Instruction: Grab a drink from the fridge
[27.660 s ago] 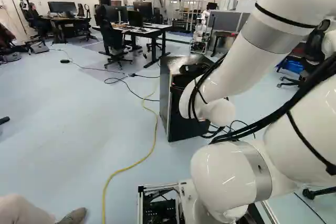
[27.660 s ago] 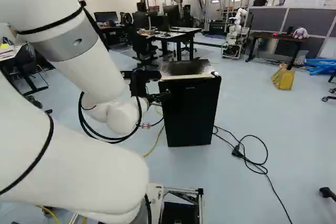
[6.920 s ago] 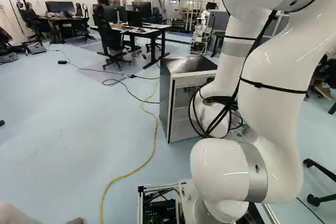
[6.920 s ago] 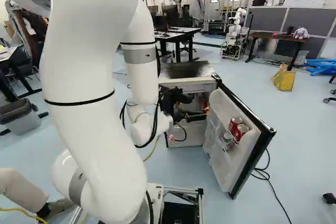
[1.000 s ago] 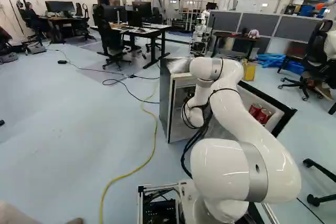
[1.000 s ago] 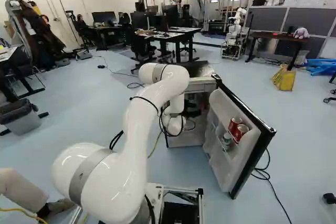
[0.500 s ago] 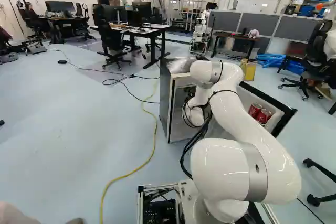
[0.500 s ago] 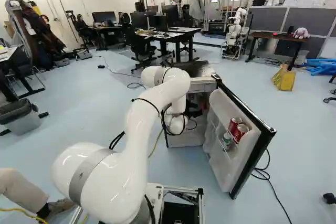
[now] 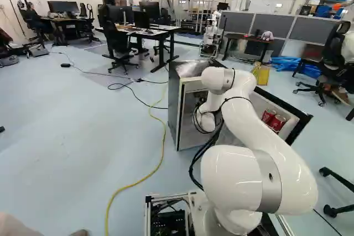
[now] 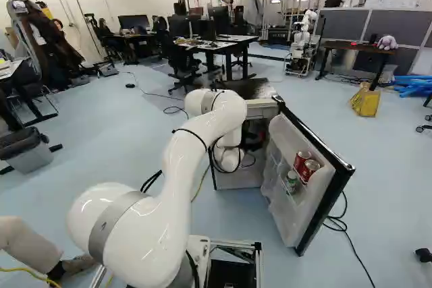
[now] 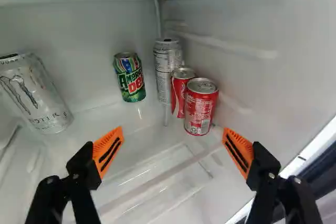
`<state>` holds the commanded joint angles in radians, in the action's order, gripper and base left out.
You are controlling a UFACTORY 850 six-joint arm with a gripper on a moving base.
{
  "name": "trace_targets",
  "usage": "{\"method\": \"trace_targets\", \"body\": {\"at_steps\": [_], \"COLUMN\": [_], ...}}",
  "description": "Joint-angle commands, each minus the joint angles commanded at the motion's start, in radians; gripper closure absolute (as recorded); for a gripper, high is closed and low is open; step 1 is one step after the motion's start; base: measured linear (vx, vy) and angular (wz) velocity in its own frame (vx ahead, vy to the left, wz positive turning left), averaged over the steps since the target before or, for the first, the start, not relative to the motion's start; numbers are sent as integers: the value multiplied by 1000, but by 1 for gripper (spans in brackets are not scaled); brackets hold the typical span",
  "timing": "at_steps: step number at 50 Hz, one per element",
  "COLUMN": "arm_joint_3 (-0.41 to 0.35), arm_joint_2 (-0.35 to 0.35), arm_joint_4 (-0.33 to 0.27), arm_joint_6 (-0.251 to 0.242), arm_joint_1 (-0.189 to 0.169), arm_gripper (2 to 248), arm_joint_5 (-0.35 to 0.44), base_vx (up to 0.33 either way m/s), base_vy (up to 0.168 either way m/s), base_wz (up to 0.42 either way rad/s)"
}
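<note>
Since half a second ago, the white arm (image 10: 177,166) has shifted slightly toward the open fridge (image 9: 173,103). Inside, its pincer (image 10: 252,141) spreads wide, the fridge's front edge (image 11: 314,156) near one finger, bare floor between; two red cans (image 11: 201,107) stand ahead, beside the sidewall (image 11: 252,77).

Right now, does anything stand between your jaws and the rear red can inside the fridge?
Partly, yes: the nearer red can stands just in front of one side of the rear red can. Nothing else visible blocks it.
</note>
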<state>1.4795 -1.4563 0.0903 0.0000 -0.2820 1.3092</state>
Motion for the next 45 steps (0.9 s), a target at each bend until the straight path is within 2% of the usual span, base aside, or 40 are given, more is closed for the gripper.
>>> {"method": "trace_targets", "body": {"at_steps": [19, 20, 25, 26, 30, 31, 35, 36, 45], "arm_joint_3": [16, 16, 16, 16, 16, 16, 16, 16, 16], "arm_joint_2": [-9, -9, -9, -9, -9, -9, -9, -9, -9], "arm_joint_4": [0, 0, 0, 0, 0, 0, 0, 0, 0], "arm_joint_6": [0, 0, 0, 0, 0, 0, 0, 0, 0], "arm_joint_1": [-3, -3, -3, -3, -3, -3, -3, -3, -3], "arm_gripper": [3, 15, 15, 27, 27, 39, 39, 51, 56], "arm_joint_5": [-16, -16, -16, -16, -16, -16, -16, -16, -16], "base_vx": [0, 0, 0, 0, 0, 0, 0, 0, 0], "base_vy": [0, 0, 0, 0, 0, 0, 0, 0, 0], "base_wz": [0, 0, 0, 0, 0, 0, 0, 0, 0]}}
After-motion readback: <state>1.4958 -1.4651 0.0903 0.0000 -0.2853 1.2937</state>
